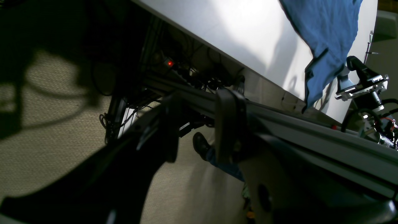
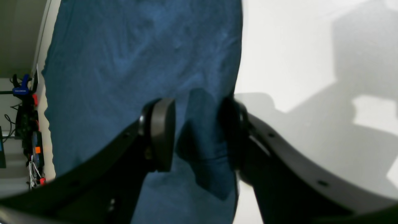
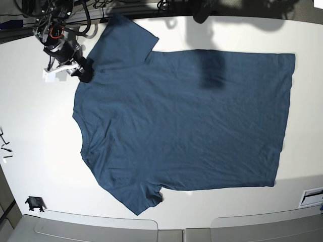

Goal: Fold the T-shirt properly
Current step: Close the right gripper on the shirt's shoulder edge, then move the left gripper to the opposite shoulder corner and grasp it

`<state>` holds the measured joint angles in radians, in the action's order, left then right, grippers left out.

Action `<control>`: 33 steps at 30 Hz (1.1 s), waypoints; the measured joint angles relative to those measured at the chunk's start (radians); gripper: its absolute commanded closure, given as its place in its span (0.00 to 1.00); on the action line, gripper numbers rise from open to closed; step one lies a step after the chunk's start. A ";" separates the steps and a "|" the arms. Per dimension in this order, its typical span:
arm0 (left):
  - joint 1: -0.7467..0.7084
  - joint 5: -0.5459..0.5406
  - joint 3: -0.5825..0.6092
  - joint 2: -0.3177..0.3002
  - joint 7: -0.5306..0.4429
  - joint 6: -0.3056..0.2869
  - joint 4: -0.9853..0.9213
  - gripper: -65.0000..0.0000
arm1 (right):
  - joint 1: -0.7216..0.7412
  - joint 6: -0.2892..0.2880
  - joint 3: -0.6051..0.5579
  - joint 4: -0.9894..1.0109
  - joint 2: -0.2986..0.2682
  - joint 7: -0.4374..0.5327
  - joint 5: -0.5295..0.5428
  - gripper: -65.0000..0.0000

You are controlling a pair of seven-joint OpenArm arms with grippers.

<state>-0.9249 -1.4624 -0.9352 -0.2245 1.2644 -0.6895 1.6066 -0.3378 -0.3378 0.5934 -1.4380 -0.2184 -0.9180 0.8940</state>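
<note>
The dark blue T-shirt [image 3: 186,121] lies spread flat on the white table [image 3: 35,126], collar to the left and hem to the right. My right gripper [image 3: 85,70] is at the shirt's far left shoulder, beside the sleeve. In the right wrist view its jaws [image 2: 197,137] stand apart astride a raised fold of the shirt [image 2: 124,62]. My left gripper [image 1: 197,124] is open and empty, off the table's far edge and facing the floor. From there I see the sleeve [image 1: 326,31] hanging over the edge, with the right gripper [image 1: 349,67] next to it.
An aluminium frame rail [image 1: 311,124] runs under the table edge, with cables and a red light [image 1: 169,63] behind it. A person's shoe [image 1: 200,144] rests on the floor. A small black object [image 3: 34,203] sits at the front left corner. A dark arm part [image 3: 202,11] sits at the far edge.
</note>
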 measured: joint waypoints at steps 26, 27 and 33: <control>0.227 0.407 -0.006 -0.125 -0.299 0.000 -0.001 0.64 | 0.000 -0.004 -0.001 -0.002 0.002 -0.007 -0.082 1.00; 0.249 0.432 -0.006 -0.132 -0.300 -0.003 -0.001 0.64 | 0.000 -0.004 -0.001 -0.002 0.002 -0.007 -0.082 1.00; 0.337 0.497 -0.006 -0.184 -0.378 0.010 -0.003 0.64 | 0.000 -0.004 -0.002 -0.002 0.002 -0.007 -0.083 1.00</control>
<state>-0.5880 -0.9657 -0.9413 -0.4088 0.8867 -0.6800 1.6035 -0.3378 -0.3420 0.5915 -1.4399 -0.2161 -0.9249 0.8112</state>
